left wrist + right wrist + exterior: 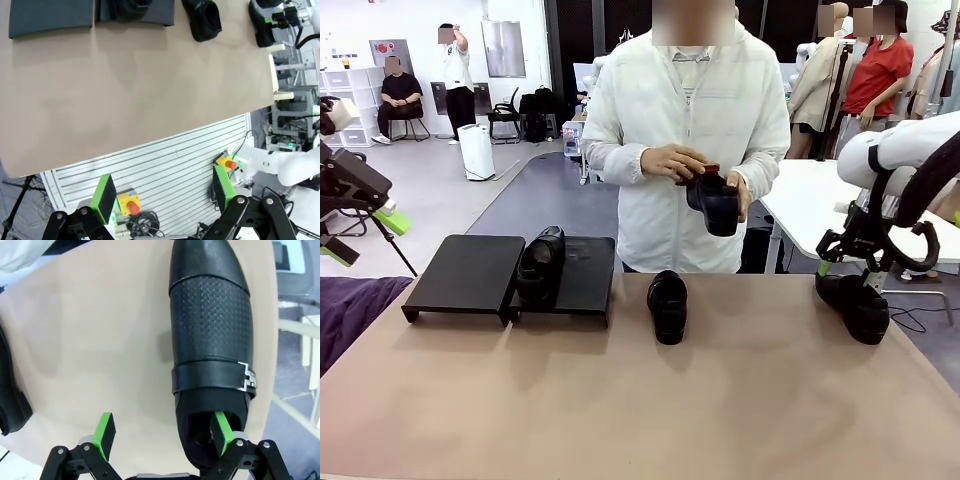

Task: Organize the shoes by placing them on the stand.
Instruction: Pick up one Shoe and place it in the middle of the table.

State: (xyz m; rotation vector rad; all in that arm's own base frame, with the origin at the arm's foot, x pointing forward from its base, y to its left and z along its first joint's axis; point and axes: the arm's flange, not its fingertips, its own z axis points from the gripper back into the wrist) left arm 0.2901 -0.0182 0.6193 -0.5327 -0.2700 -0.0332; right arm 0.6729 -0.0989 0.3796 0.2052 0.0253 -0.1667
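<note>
— How many shoes am I working with, and where are they?

— You have four black shoes. One shoe (541, 262) sits on the stand (465, 272), on the right panel next to the seam. A second shoe (668, 303) lies on the table (640, 400) near the middle, just beside the stand. A third shoe (715, 203) is off the table, in both hands (672, 162) of the person across from you. The fourth shoe (210, 325) lies near the table's right edge, under your right gripper (164, 432).

— And the stand?

— It is one stand of two flat, matte black rectangular panels side by side on short legs. The left panel is bare.

— What are the shoes like?

— They are smooth and slightly glossy at the rounded toe. Your right wrist view shows a dotted grain across the middle of the fourth shoe, then a strap with a small silver buckle. The table is plain matte tan.

— My grippers?

— You have two, both spread wide and gripping nothing. On the right one, one green pad (222, 432) dips into the fourth shoe's opening and the other stands outside it over the table. Your left gripper (365, 235) hangs off the table's left side.
</note>
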